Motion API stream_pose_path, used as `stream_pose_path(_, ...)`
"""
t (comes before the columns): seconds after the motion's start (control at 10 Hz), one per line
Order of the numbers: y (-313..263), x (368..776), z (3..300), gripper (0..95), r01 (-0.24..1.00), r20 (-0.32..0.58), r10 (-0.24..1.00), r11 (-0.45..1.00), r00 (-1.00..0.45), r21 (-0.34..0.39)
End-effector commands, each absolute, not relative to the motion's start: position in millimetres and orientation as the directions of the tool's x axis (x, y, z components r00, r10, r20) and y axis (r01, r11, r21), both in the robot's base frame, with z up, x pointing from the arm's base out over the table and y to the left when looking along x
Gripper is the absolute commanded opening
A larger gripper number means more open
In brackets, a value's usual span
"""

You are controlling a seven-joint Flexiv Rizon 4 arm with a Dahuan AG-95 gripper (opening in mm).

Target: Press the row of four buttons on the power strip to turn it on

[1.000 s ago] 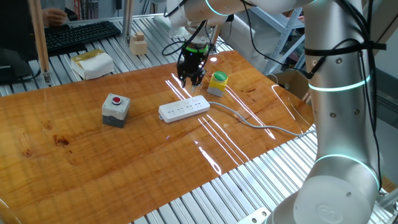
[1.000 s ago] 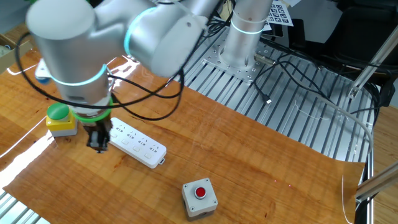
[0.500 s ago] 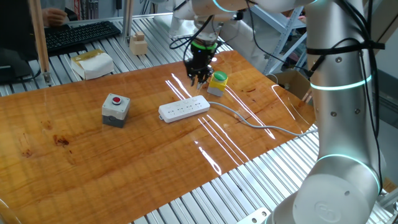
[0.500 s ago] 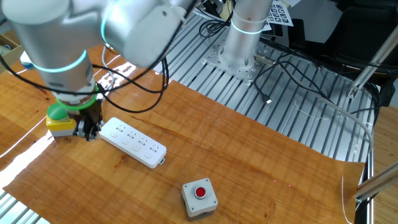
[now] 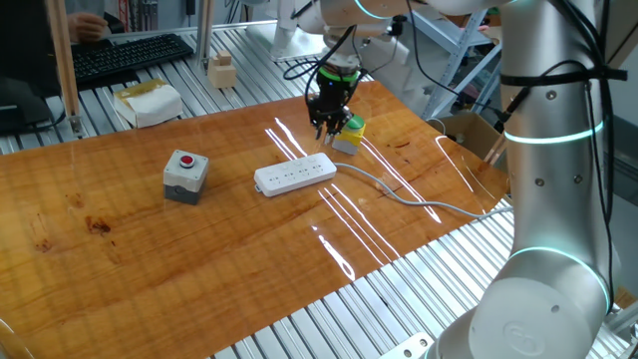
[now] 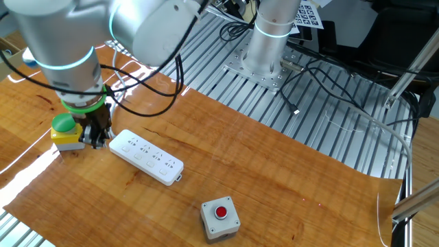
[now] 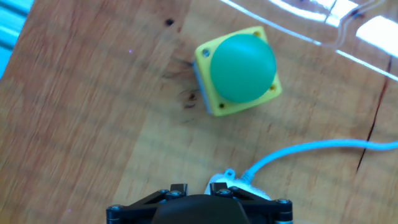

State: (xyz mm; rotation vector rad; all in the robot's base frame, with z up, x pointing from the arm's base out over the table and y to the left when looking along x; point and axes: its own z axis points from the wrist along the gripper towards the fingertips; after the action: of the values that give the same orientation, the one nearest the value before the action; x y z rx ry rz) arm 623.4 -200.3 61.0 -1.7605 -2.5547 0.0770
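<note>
- Hand view is showing the yellow button box (image 7: 237, 70) ahead.
- Gripper (image 6: 96, 140) is hovering between that box and the power strip (image 6: 146, 157); fingers are slightly open and empty.
- Power strip is lying mid-table (image 5: 150, 259).

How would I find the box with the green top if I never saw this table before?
Look at the wooden table and find the long white power strip in the middle. At its cable end sits a small yellow box with a round green button. The only other box is grey with a red button.
</note>
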Motion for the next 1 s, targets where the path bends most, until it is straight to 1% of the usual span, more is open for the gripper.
stream_pose_path(0.1, -200.1, 613.7, 62.4, 38.0, 0.947, -0.004, 0.949, 0.315, -0.316, -0.057)
stream_pose_path(0.6, -194.5, 597.1, 58.2, 38.0, 0.967, -0.008, 0.968, 0.249, -0.25, -0.044)
stream_pose_path(1.0, -189.9, 584.9, 53.7, 38.0, 0.987, 0.021, 0.987, 0.158, -0.158, -0.037)
